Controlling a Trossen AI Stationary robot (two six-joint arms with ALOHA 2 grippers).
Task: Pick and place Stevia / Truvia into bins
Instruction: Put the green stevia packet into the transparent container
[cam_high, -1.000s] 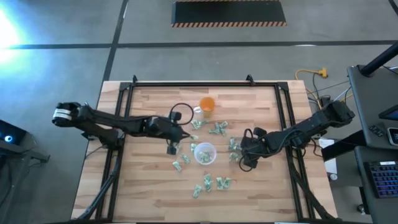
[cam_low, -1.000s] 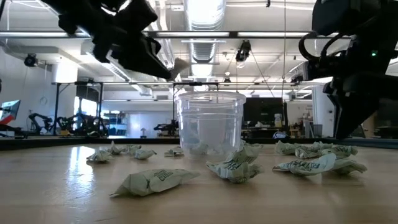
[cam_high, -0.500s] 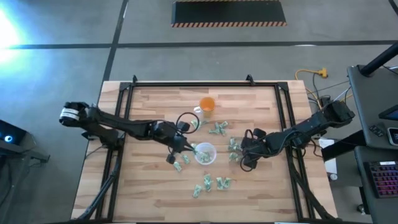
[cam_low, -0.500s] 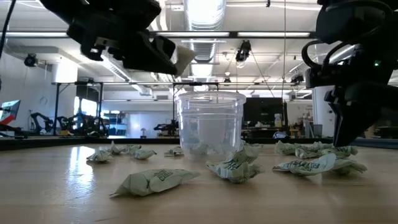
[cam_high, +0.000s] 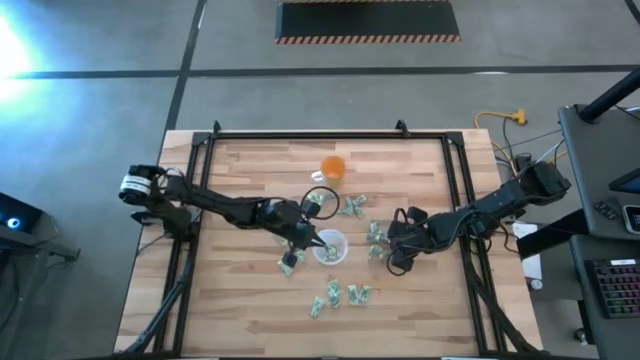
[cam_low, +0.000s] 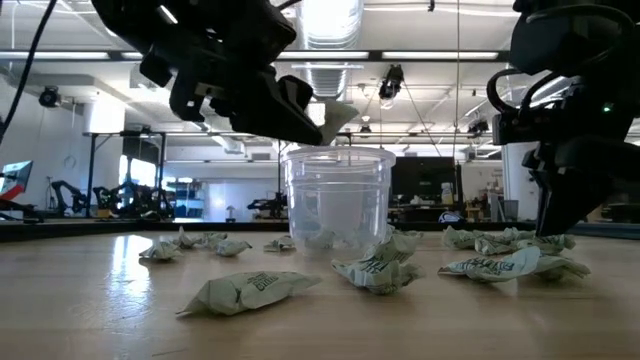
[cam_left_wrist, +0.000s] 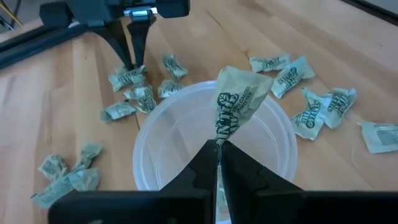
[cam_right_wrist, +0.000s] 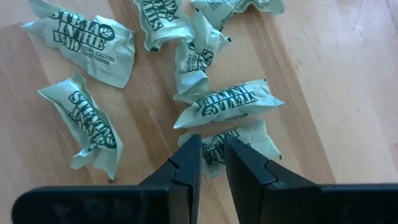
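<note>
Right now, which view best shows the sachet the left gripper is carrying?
The left wrist view: the held sachet sits pinched above the clear cup. The low view shows only its pale tip; the high view barely resolves it; the right wrist view misses it.

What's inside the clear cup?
Through the wall of the clear cup a few pale sachets show at the bottom; how many cannot be told. The left gripper holds another sachet above the rim, not yet inside.
</note>
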